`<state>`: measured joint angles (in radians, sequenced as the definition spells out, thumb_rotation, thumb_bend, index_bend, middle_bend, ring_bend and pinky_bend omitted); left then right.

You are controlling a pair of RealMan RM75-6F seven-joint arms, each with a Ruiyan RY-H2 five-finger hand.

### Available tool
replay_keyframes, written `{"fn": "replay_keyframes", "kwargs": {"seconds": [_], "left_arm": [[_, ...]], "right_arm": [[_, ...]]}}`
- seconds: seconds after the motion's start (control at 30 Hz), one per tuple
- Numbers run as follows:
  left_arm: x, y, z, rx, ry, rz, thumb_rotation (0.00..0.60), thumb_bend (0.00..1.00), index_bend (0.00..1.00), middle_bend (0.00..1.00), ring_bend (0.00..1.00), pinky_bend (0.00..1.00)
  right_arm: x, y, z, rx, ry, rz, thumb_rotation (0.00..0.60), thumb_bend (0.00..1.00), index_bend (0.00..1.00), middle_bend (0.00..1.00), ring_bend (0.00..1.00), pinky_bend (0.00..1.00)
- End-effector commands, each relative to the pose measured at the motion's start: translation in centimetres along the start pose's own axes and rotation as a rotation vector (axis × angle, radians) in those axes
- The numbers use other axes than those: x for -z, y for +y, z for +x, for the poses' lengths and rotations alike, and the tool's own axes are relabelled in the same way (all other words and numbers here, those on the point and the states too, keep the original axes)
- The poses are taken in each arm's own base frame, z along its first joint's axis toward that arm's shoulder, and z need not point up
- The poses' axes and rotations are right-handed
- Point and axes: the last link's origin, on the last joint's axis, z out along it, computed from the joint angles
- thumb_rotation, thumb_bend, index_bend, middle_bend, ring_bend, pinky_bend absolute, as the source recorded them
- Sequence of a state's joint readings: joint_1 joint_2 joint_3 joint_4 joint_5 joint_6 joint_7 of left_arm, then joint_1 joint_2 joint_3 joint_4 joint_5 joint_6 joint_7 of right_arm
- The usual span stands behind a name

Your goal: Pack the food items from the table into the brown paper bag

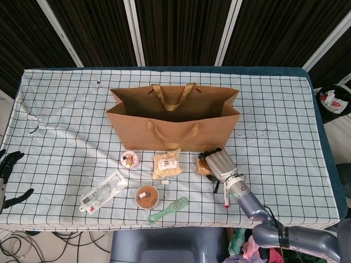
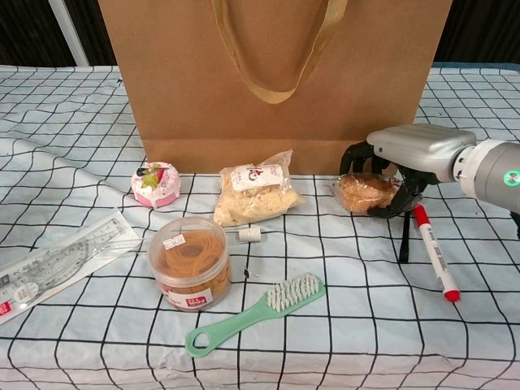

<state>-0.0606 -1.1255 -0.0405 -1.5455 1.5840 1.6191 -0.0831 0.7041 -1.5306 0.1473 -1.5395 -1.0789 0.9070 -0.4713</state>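
The brown paper bag [image 1: 174, 118] [image 2: 276, 73] stands open and upright at mid-table. In front of it lie a small pink cake, a clear packet of crumbly snack [image 1: 167, 164] [image 2: 256, 193] and a wrapped bun [image 1: 203, 167] [image 2: 366, 192]. A round tub of brown rubber bands stands nearer the front edge. My right hand [image 1: 221, 164] [image 2: 410, 146] is curled over the bun, fingers on top and thumb against its right side, and the bun rests on the cloth. At the far left edge my left hand [image 1: 8, 164] hangs with fingers apart, holding nothing.
A red marker [image 1: 225, 197] [image 2: 433, 260] lies just right of the bun, under my right wrist. A green brush [image 1: 168, 210] [image 2: 256, 313], a packaged ruler set [image 1: 103, 190] [image 2: 57, 264] and a small white cap [image 2: 250, 234] lie near the front edge.
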Motion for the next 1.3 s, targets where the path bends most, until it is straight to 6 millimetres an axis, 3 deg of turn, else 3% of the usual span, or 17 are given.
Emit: {"fn": "replay_keyframes", "kwargs": {"seconds": [0.03, 0.27, 0.47, 0.7, 0.8, 0.93, 1.07, 1.3], "left_arm": [[0.0, 0.0, 0.0, 0.002, 0.002, 0.001, 0.6, 0.1, 0.14, 0.14, 0.02, 0.05], [0.1, -0.1, 0.1, 0.007, 0.004, 0.002, 0.6, 0.1, 0.14, 0.14, 0.02, 0.05], [0.1, -0.1, 0.0, 0.007, 0.004, 0.004, 0.6, 0.1, 0.14, 0.14, 0.02, 0.05], [0.1, -0.1, 0.0, 0.006, 0.002, 0.005, 0.6, 0.1, 0.14, 0.14, 0.02, 0.05], [0.2, -0.1, 0.0, 0.004, 0.0, 0.005, 0.6, 0.1, 0.14, 0.14, 0.02, 0.05], [0.2, 0.1, -0.1, 0.003, -0.005, 0.002, 0.6, 0.1, 0.14, 0.14, 0.02, 0.05], [0.3, 0.2, -0.3, -0.001, -0.01, -0.002, 0.6, 0.1, 0.14, 0.14, 0.02, 0.05], [0.1, 0.2, -0.4, -0.004, -0.014, 0.001, 0.6, 0.1, 0.14, 0.14, 0.02, 0.05]], "right_arm": [[0.0, -0.1, 0.1, -0.031, 0.041, -0.001, 0.6, 0.33, 0.37, 0.44, 0.47, 0.31], [0.4, -0.2, 0.5, -0.081, 0.105, 0.016, 0.6, 0.37, 0.42, 0.47, 0.49, 0.32], [2.5, -0.4, 2.9, -0.263, 0.224, 0.026, 0.6, 0.37, 0.42, 0.47, 0.49, 0.32], [7.6, 1.6, 8.0, -0.533, 0.471, 0.028, 0.6, 0.37, 0.42, 0.46, 0.49, 0.32], [10.6, 3.0, 11.0, -0.623, 0.652, 0.044, 0.6, 0.37, 0.42, 0.46, 0.49, 0.32], [12.7, 4.5, 14.2, -0.676, 0.876, 0.057, 0.6, 0.36, 0.43, 0.45, 0.49, 0.32], [12.3, 4.9, 17.4, -0.685, 0.956, 0.086, 0.6, 0.36, 0.43, 0.45, 0.49, 0.32], [9.1, 4.3, 21.6, -0.631, 0.91, 0.114, 0.6, 0.36, 0.43, 0.45, 0.49, 0.32]]}}
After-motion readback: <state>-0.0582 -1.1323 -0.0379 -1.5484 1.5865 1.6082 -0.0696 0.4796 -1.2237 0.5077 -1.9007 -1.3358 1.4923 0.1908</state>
